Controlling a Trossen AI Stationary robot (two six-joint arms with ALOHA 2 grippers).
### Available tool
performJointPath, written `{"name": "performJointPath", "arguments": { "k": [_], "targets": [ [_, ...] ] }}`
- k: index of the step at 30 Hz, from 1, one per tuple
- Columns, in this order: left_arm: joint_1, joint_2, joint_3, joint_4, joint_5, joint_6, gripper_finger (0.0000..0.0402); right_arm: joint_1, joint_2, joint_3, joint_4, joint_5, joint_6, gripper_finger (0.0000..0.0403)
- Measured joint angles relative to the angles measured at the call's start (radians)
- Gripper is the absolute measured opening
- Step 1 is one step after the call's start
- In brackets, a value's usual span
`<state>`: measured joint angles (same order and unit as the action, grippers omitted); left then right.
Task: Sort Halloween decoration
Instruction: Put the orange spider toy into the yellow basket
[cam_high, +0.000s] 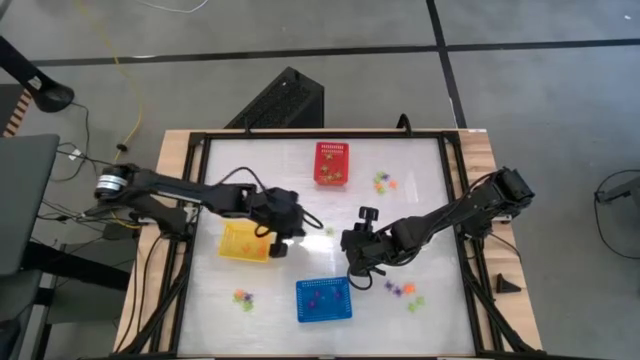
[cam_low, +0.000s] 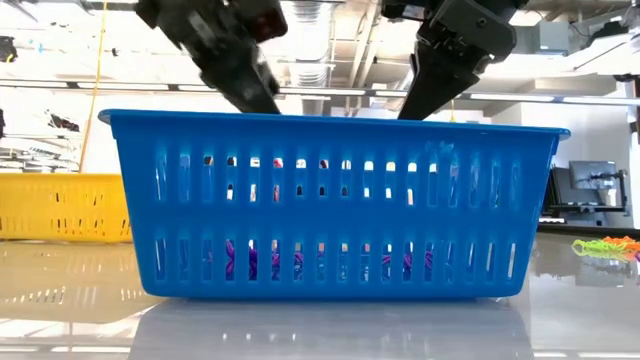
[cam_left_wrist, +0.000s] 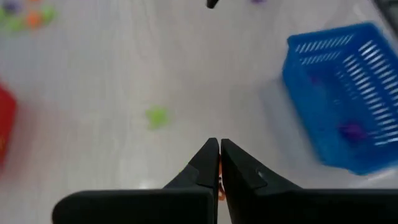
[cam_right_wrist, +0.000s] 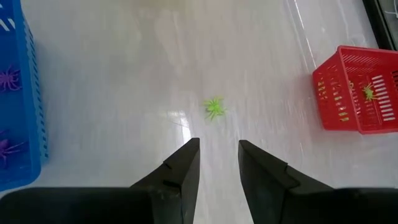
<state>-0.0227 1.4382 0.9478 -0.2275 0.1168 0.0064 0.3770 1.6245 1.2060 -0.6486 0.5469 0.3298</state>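
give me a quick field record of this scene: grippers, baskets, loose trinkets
left gripper: shut on an orange trinket, by the yellow basket
right gripper: open, empty, facing a green spider on the table
blue basket: purple spiders inside
red basket: green trinkets inside
loose trinkets: small mixed clusters on the table
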Motion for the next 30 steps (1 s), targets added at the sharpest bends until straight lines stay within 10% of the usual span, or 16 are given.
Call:
{"name": "performJointPath", "arguments": {
  "k": [17, 30],
  "targets": [
    [-0.118, -0.494, -0.438, -0.165, -0.237, -0.446, 0.0000, 0.000, 0.000, 0.000, 0.016, 0.000, -0.002, 0.0141],
    [-0.121, -0.525, -0.499, -0.054, -0.200, -0.503, 0.0068, -0.014, 0.000, 0.000, 0.028, 0.000, -0.001, 0.0141]
  ]
}}
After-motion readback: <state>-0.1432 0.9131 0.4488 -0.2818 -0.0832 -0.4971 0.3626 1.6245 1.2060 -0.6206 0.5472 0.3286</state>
